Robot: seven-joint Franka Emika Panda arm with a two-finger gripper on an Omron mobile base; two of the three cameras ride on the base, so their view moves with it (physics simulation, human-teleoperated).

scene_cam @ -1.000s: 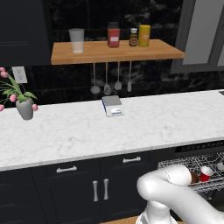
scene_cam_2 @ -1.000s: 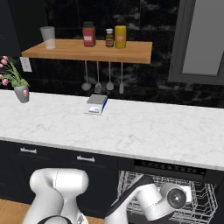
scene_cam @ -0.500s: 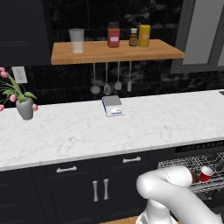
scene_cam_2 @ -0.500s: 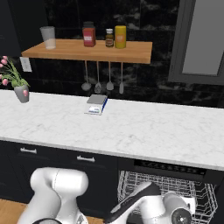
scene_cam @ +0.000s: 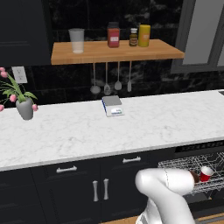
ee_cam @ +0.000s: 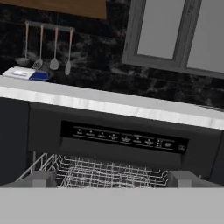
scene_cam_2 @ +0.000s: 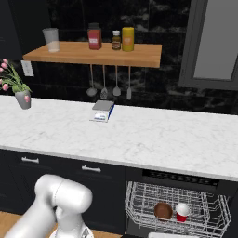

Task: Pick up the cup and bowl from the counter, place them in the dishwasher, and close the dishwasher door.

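Observation:
The dishwasher's silver wire rack (scene_cam_2: pixel 139 202) is pulled out below the white marble counter (scene_cam_2: pixel 139 139). In it the dark-brown bowl (scene_cam_2: pixel 163 210) sits beside the small red cup (scene_cam_2: pixel 182 212), the cup on the right. From the left base view the cup (scene_cam: pixel 205 173) shows in the rack (scene_cam: pixel 183 162), with the bowl (scene_cam: pixel 194 176) half hidden behind my arm. In the hand view my gripper (ee_cam: pixel 113 179) is open and empty, low in front of the rack (ee_cam: pixel 105 171), looking up at the control panel (ee_cam: pixel 124 139). The dishwasher door is partly in view, lowered open beneath the rack.
Dark navy cabinets (scene_cam_2: pixel 88 181) stand left of the dishwasher. On the counter rest a small scale (scene_cam_2: pixel 102 111) and a flower vase (scene_cam_2: pixel 22 98). A wooden shelf (scene_cam_2: pixel 93 52) holds a tumbler and jars, and utensils (scene_cam_2: pixel 109 86) hang beneath it.
My arm has drawn out of the rack and dropped low, its upper part still in the right base view. The bowl stays in the rack beside the cup.

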